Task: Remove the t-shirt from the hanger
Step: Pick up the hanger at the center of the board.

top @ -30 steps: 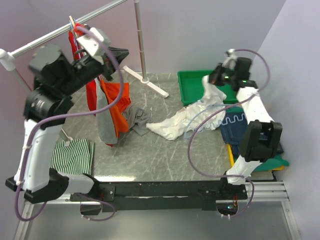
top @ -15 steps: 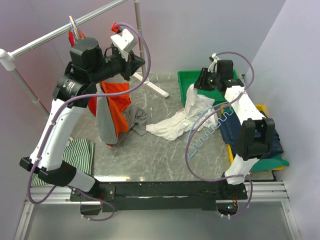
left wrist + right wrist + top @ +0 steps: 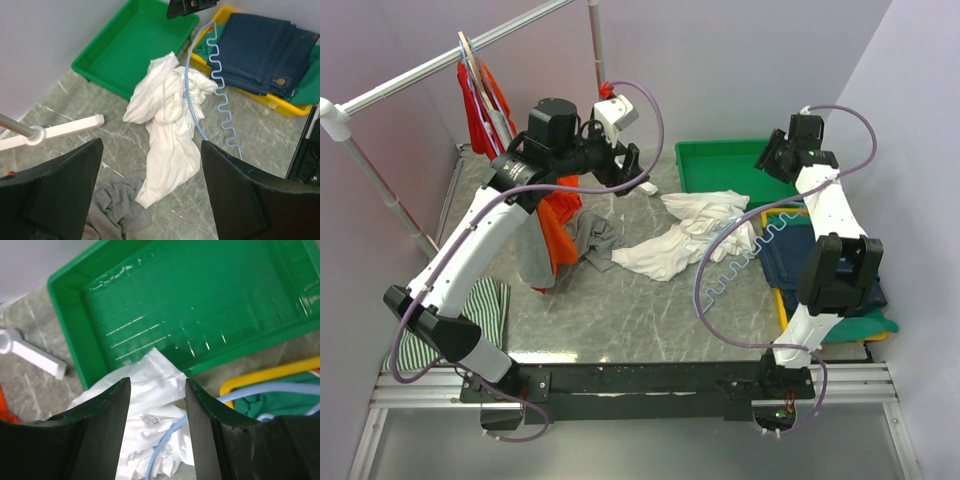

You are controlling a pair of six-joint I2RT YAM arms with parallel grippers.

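White t-shirt point(image 3: 685, 230) lies crumpled on the table point(image 3: 650, 310), touching the green tray's point(image 3: 720, 150) near rim; left gripper point(image 3: 632, 172) raised, fingers wide apart, empty; right gripper point(image 3: 157, 385) above the tray, fingers partly apart, holding nothing.

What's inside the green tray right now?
Nothing shows inside the green tray; its floor is bare. The white shirt lies outside, against its near rim. The right arm hides one corner from above.

No readable text, small tag point(image 3: 150, 422) on white t-shirt point(image 3: 142, 387) too blurred
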